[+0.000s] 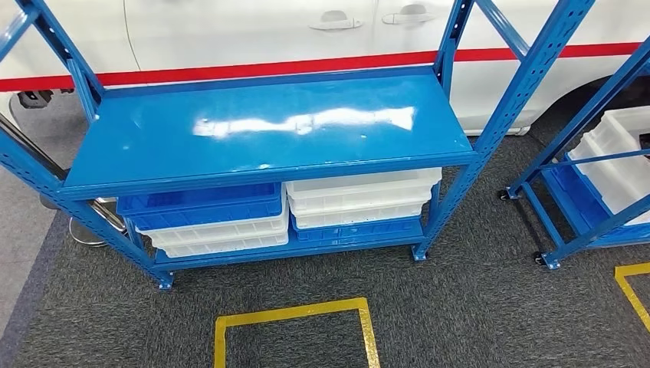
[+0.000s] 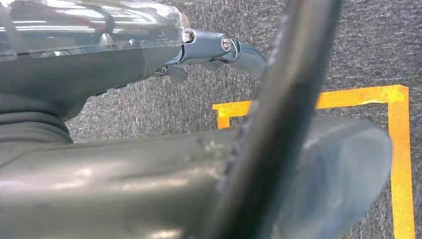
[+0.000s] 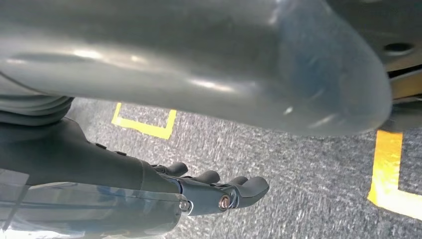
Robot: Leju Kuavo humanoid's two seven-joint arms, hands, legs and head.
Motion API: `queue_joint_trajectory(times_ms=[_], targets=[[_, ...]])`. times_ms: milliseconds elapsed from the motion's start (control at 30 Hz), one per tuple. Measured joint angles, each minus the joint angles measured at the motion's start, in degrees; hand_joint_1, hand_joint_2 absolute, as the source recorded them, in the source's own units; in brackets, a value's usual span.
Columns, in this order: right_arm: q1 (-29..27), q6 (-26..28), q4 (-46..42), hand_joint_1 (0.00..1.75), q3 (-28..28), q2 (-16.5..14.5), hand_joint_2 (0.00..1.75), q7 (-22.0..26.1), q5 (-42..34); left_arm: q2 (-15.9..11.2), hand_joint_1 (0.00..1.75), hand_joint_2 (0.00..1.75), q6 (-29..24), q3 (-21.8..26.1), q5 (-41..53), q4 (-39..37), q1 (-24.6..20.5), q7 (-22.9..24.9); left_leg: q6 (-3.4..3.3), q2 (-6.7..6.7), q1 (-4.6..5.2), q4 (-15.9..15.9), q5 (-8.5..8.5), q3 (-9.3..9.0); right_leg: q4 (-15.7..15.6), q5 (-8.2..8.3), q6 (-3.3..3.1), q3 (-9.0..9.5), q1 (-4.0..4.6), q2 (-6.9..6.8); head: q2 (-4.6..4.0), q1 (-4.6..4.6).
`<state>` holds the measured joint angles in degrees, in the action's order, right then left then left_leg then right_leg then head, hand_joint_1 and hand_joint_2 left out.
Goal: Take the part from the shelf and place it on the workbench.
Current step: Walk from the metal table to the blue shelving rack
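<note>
I face a blue shelf [image 1: 268, 126] whose glossy top board is bare under the glare. Below it sit stacked trays: a blue tray [image 1: 201, 201] over white ones on my left, white trays [image 1: 360, 195] over a blue one on my right. I cannot make out the part in any of them. Behind the shelf is a white car [image 1: 253, 31] with a red stripe. A second rack [image 1: 590, 176] with white bins stands off to my right. My left hand [image 2: 214, 50] hangs over the grey carpet [image 1: 460, 307] by a yellow tape square [image 2: 393, 149], fingers loosely curled, holding nothing. My right hand [image 3: 214, 191] also hangs low over the carpet, fingers gently bent and apart, empty.
</note>
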<state>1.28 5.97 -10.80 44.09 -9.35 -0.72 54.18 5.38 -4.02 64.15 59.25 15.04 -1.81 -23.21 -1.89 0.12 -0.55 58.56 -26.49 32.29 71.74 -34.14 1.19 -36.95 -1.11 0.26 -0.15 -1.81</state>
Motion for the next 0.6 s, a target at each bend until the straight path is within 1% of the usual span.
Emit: queue_joint_trajectory(times_ms=[33,67,100,133,200,233,267,300,333,367,400,433,500,567,600], targets=[[0.0,0.0,0.0,0.0,0.0,0.0,0.44,0.1,0.0,0.0,0.0,0.0,-0.2,0.0,0.1,0.0,0.0,0.0,0.28,-0.05,-0.1,0.0,-0.25,-0.33,-3.7,2.55,0.13,1.45,-0.2,-0.07,0.0,0.0],[0.0,0.1,0.0,0.0,0.1,0.0,0.87,0.2,-0.1,0.0,0.0,0.0,-0.3,0.0,0.1,0.0,0.0,0.0,0.66,-0.11,-0.05,0.2,-0.56,-0.52,-7.5,4.36,0.15,2.94,-0.23,-0.13,0.0,0.01],[0.0,0.1,0.0,0.0,0.1,0.0,1.31,0.3,-0.1,0.0,0.0,0.0,-0.4,0.0,0.2,0.0,0.0,0.0,1.06,-0.13,0.01,0.3,-0.81,-0.62,-10.1,5.38,-0.04,4.0,-0.24,-0.14,0.0,-0.01],[0.1,0.1,0.0,0.0,0.1,-0.1,1.75,0.4,-0.1,0.0,0.0,0.0,-0.5,0.0,0.2,0.0,-0.1,0.0,1.46,-0.13,0.11,0.4,-0.99,-0.63,-11.5,5.66,-0.32,4.56,-0.18,-0.12,0.0,-0.01],[0.2,0.2,0.0,0.0,0.2,-0.1,1.75,0.6,-0.1,0.1,0.0,0.0,-0.9,0.0,0.3,0.0,-0.2,-0.1,2.17,-0.12,0.12,0.1,-1.0,-0.81,-12.0,5.52,-1.14,4.75,0.02,0.02,0.0,-0.02],[0.2,0.3,0.0,0.0,0.2,-0.2,1.75,0.5,-0.1,0.1,0.0,0.0,-1.1,0.0,0.4,0.0,-0.2,-0.1,2.24,-0.08,0.1,-0.2,-0.94,-1.03,-12.3,5.63,-1.38,4.92,0.06,0.03,0.0,-0.01],[0.2,0.4,0.0,0.0,0.2,-0.2,1.75,0.4,-0.1,0.1,0.0,0.0,-1.3,0.0,0.5,0.0,-0.2,-0.1,1.88,-0.06,0.08,-0.5,-0.86,-1.23,-12.6,5.75,-1.55,5.07,0.07,0.03,0.0,-0.02],[0.2,0.4,0.0,0.0,0.2,-0.3,1.75,0.3,-0.1,0.2,0.0,0.0,-1.5,0.0,0.6,0.0,-0.2,-0.1,1.24,-0.04,0.11,-0.7,-0.85,-1.4,-12.8,5.87,-1.65,5.21,0.04,0.03,0.0,-0.02],[0.2,0.5,0.0,0.0,0.3,-0.4,1.75,0.2,-0.1,0.2,0.0,0.44,-1.7,0.0,0.7,0.0,-0.2,-0.1,0.4,-0.01,0.15,-0.8,-0.82,-1.47,-13.0,5.9,-1.64,5.31,0.03,0.02,0.0,-0.02],[0.2,0.5,0.0,0.0,0.4,-0.4,1.75,0.2,-0.1,0.1,0.0,0.87,-2.0,0.0,0.8,0.0,-0.2,0.0,-0.25,-0.02,0.17,-0.8,-0.79,-1.51,-13.0,5.86,-1.72,5.34,0.06,0.02,0.0,-0.02],[0.2,0.5,0.0,0.0,0.5,-0.5,1.31,0.2,-0.1,0.1,0.0,1.31,-2.2,0.1,0.8,0.0,-0.2,0.0,-0.54,-0.02,0.16,-0.9,-0.78,-1.58,-13.0,5.82,-1.81,5.4,0.11,0.01,0.0,-0.02],[0.2,0.6,0.0,0.0,0.6,-0.6,0.87,0.3,-0.2,0.1,0.0,1.75,-2.4,0.1,0.8,0.0,-0.2,0.0,-0.66,-0.03,0.15,-0.9,-0.71,-1.64,-13.0,5.76,-1.92,5.46,0.18,0.0,0.0,-0.02],[0.2,0.8,0.0,0.0,0.7,-0.6,0.0,0.5,-0.2,0.2,0.0,1.75,-2.5,0.1,0.8,0.0,-0.2,0.0,-0.66,-0.04,0.07,-0.9,-0.68,-1.72,-12.9,5.67,-2.12,5.53,0.35,-0.01,0.0,-0.02],[0.2,0.9,0.0,0.0,0.8,-0.7,0.0,0.6,-0.2,0.2,0.0,1.75,-2.5,0.1,0.8,0.0,-0.2,0.0,-0.56,-0.04,-0.02,-1.0,-0.66,-1.76,-12.9,5.6,-2.25,5.58,0.5,-0.02,0.0,-0.02],[0.2,0.9,0.0,0.0,0.8,-0.7,0.0,0.5,-0.2,0.2,0.0,1.75,-2.5,0.1,0.9,0.0,-0.2,0.0,-0.35,-0.03,-0.06,-1.0,-0.65,-1.77,-12.9,5.58,-2.29,5.59,0.54,-0.03,0.0,-0.02]])
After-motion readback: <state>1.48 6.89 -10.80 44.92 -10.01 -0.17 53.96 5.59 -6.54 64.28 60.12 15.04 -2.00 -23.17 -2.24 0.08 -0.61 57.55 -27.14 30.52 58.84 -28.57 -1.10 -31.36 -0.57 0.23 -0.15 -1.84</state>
